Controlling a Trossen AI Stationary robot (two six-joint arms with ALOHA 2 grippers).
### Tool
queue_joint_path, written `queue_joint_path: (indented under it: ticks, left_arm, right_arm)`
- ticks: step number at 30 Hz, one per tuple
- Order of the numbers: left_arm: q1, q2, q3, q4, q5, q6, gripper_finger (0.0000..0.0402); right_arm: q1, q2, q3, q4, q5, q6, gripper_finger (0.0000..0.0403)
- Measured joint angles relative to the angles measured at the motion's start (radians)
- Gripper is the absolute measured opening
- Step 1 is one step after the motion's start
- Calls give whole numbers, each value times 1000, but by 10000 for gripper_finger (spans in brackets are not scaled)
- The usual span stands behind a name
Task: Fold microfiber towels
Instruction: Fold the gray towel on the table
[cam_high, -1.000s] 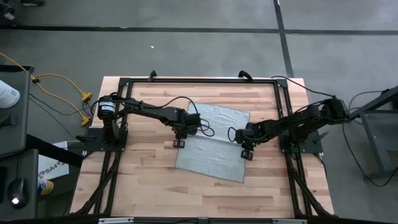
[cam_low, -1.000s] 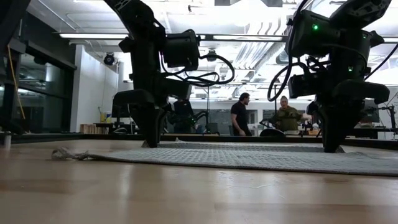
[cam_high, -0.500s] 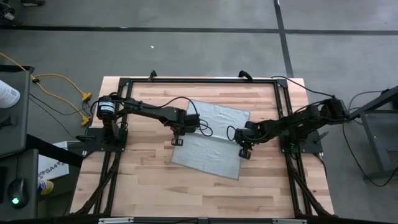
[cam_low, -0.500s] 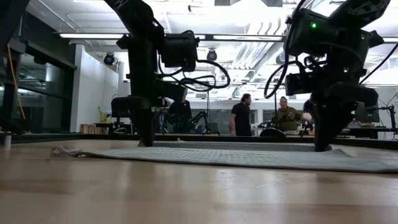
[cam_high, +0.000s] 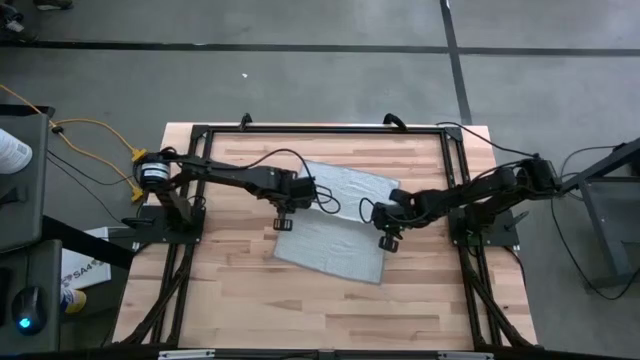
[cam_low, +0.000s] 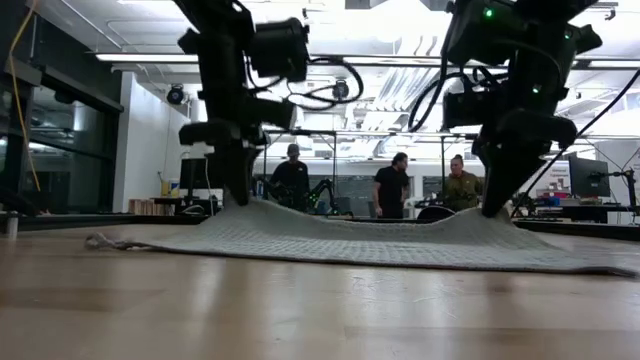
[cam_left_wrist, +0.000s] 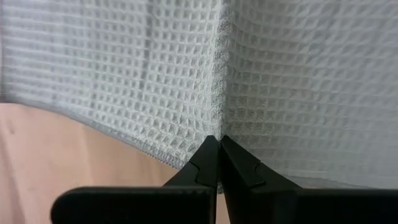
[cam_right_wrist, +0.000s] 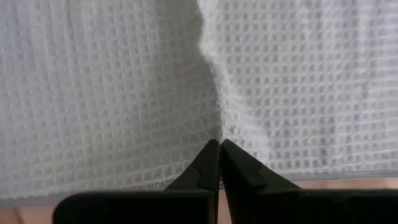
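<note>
Left gripper (cam_high: 284, 222): at the towel's left edge, its fingers (cam_left_wrist: 202, 163) pressed together on a pinch of cloth, lifting that edge off the surface.
Towel (cam_high: 335, 225): light grey-blue waffle-weave cloth, lying near the middle of the surface (cam_high: 230, 290), tilted out of square with it; a crease crosses it between the two grippers. In the low view it rises in a peak under each gripper, sags between them, and lies flat along its near edge; its left corner (cam_low: 100, 242) is crumpled on the wood.
Right gripper (cam_high: 386, 241): at the towel's right edge, fingers (cam_right_wrist: 205, 163) closed on a gathered fold, holding it raised.
Frame (cam_high: 320, 130): black bars run round the surface's edges, well apart from the towel.
Around: yellow cable (cam_high: 95, 140) on the floor left of the surface.
Room behind: three people (cam_low: 385, 185) stand far off in the low view, partly hidden by the raised towel.
</note>
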Motion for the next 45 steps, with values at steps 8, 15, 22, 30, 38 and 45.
queue_joint_path:
  ticks: [8, 15, 22, 30, 38, 45]
  left_arm:
    - [0, -77, 0, -82, -46, -50, 1]
    - [0, -113, 1, -118, -76, -93, 0]
    - [-14, -142, 3, -130, -135, -93, 0]
    - [-19, -161, 58, -210, -286, -93, 0]
    - [-20, -234, 103, -231, -398, -93, 0]
    - [-20, -299, 108, -255, -401, -128, 0]
  right_arm:
    - [0, 0, 67, -90, 89, 0, 3]
    - [2, -1, 149, -170, 154, -8, 3]
    - [2, -1, 242, -272, 259, -18, 3]
    - [-1, -1, 320, -369, 372, -26, 3]
    - [-1, -1, 348, -434, 469, -22, 3]
    - [13, -2, 366, -445, 546, -29, 3]
